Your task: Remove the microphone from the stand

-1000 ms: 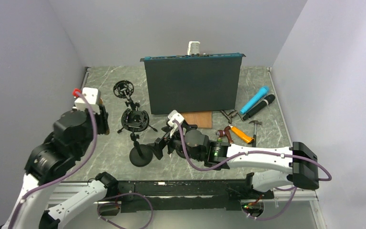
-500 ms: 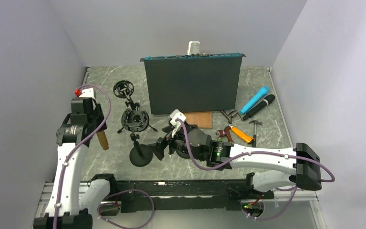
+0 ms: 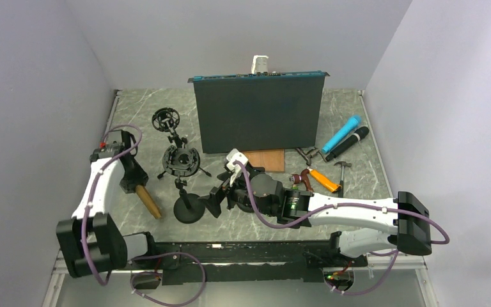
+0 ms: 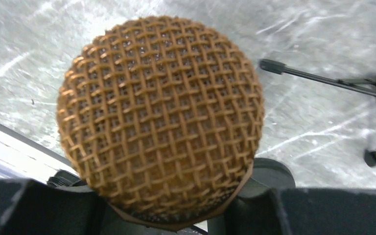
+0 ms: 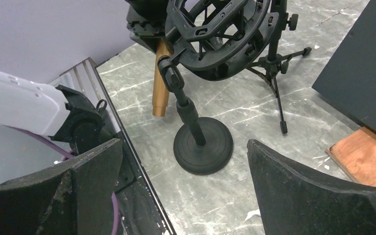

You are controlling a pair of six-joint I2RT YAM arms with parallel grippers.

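Looking down from above, the left gripper is clamped on the gold microphone at the near left of the table. The microphone slants down toward the near edge, well clear of the stand. The stand's shock mount has nothing in it. The right gripper hangs just right of the stand's round base with its jaws spread wide, holding nothing. A second, tripod stand is farther back on the left.

The left wrist view is filled by the microphone's mesh head, with the dark fingers closed on the body below it. Marble table shows behind, and a tripod leg crosses at the right.

From the right wrist, both fingers stand far apart at the near corners. Between them is the stand's base, with the empty shock mount above it. The microphone's gold body points downward behind and left of the stand. I cannot tell whether its lower end touches the table.

The pull-out itself looks done, so the step in hand seems to be putting the microphone down. The next move likely calls for lowering it flat onto bare table left of the stand. It is a round body that may roll, so the jaws should part only once it rests.
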